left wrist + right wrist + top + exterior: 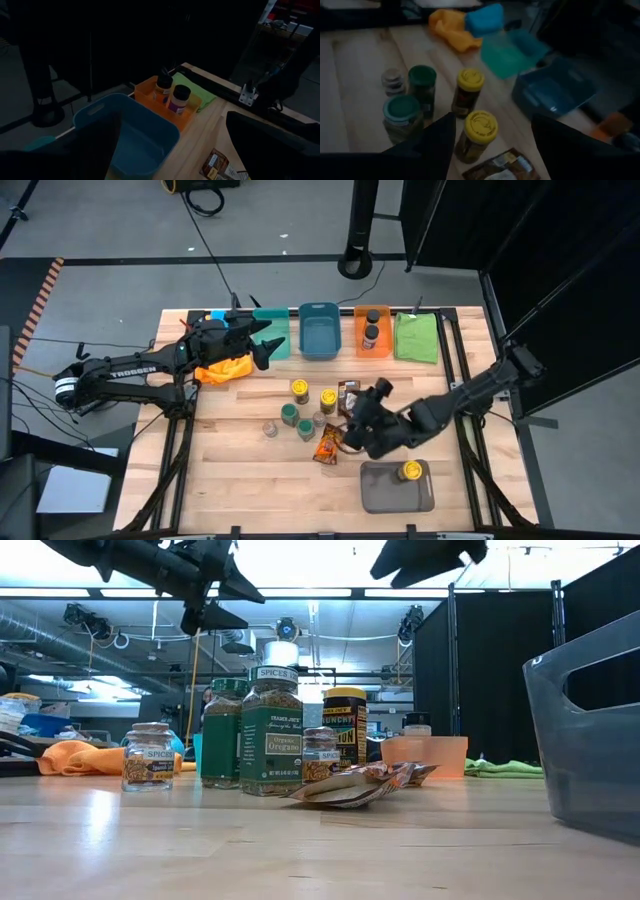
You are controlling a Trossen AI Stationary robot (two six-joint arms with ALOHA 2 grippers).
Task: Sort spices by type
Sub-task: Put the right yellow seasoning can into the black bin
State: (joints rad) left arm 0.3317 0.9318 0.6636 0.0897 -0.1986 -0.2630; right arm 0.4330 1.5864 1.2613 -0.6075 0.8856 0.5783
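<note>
Right end effector (352, 423) hangs over the middle of the table (240, 480), fingers spread and empty, just right of the loose spices; left end effector (262, 346) is raised at the far left by the teal bin (275, 330), open too, holding nothing. Bins line the far edge: teal, blue bin (319, 330), then orange bin (372, 332) with two dark-lidded jars (371, 327) already inside. A grey tray (395, 488) sits near right with one yellow-lidded jar (410, 470) on it. Mid-table stand two yellow jars (312, 394), green jars (297, 421), two grey jars (270, 429) and foil packets (330, 442). I judge the jars stiff, light and smooth-sided, best pinched across the body below the lid; the packets are thin, limp and crinkly, better taken by an edge. Only the low view reads labels, such as the oregano jar (272, 730); only the high view shows the tray's jar.
</note>
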